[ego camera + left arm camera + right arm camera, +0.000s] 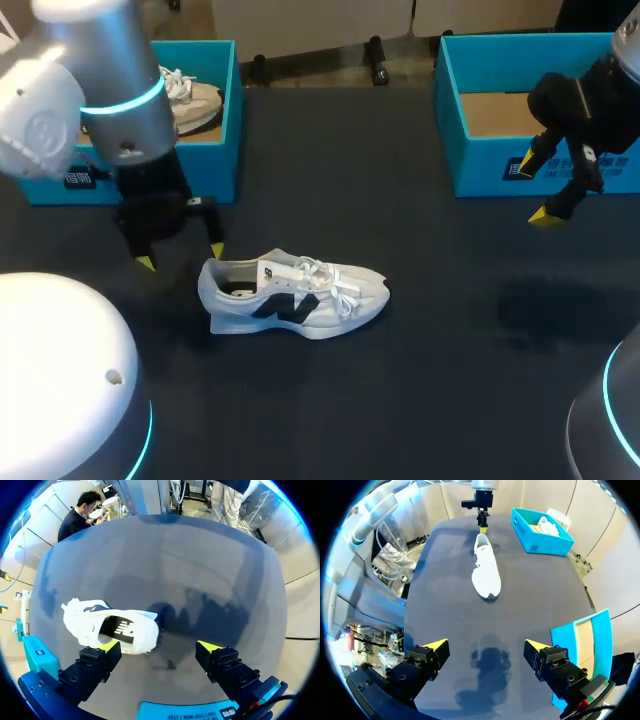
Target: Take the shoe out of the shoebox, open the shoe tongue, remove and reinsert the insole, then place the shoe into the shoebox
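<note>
white sneaker with a black side logo [295,295] stands on the dark worktop [440,330], left of centre. the left claw [181,257] hangs released at its heel. the heel lies beside one finger [107,647], not between them. the right claw [535,190], also released, hovers by the empty blue cardboard shoebox [490,165] at far right.

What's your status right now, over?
Left claw open, right claw open, both empty. White lace-up sneaker on black table by left claw. Nothing between them.
</note>
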Robot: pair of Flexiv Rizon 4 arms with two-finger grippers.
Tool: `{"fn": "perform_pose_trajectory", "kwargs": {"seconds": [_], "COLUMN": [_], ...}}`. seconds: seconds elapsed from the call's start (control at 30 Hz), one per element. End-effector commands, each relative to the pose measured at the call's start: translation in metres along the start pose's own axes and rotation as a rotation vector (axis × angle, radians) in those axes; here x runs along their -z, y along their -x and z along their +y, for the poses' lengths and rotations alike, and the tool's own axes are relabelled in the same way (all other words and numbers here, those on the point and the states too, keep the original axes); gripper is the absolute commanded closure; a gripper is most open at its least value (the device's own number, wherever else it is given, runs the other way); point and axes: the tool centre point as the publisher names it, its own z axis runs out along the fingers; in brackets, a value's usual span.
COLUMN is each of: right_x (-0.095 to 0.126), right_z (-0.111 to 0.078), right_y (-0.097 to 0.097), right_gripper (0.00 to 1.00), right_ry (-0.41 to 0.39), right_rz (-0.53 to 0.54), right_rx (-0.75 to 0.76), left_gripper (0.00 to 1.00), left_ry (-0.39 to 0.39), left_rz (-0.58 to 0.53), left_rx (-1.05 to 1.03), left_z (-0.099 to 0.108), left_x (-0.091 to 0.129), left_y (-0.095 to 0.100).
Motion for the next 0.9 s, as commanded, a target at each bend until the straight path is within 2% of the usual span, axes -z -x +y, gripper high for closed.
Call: {"fn": "perform_pose_trajectory", "kwargs": {"seconds": [0.03,0.3,0.37,0.53,0.83,0.9], "right_x": [-0.001,-0.001,-0.001,-0.001,-0.001,-0.001], "right_z": [0.001,0.001,0.001,0.001,0.001,0.001], "right_y": [0.001,0.001,0.001,0.001,0.001,0.001], "right_gripper": [0.00,0.00,0.00,0.00,0.00,0.00], "right_ry": [-0.003,-0.003,-0.003,-0.003,-0.003,-0.003], "right_rz": [0.002,0.002,0.002,0.002,0.002,0.002], "right_rx": [-0.001,-0.001,-0.001,-0.001,-0.001,-0.001], "left_gripper": [0.00,0.00,0.00,0.00,0.00,0.00], "left_ry": [-0.001,-0.001,-0.094,-0.163,-0.355,-0.420], "left_rz": [-0.011,-0.011,-0.049,-0.082,-0.133,-0.147], "left_rx": [-0.002,-0.002,0.117,0.291,0.556,0.608], "left_z": [0.001,0.001,0.008,0.010,0.007,0.004], "left_x": [0.001,0.001,0.005,0.009,0.018,0.020], "left_y": [-0.004,-0.004,-0.016,-0.030,-0.042,-0.046]}}
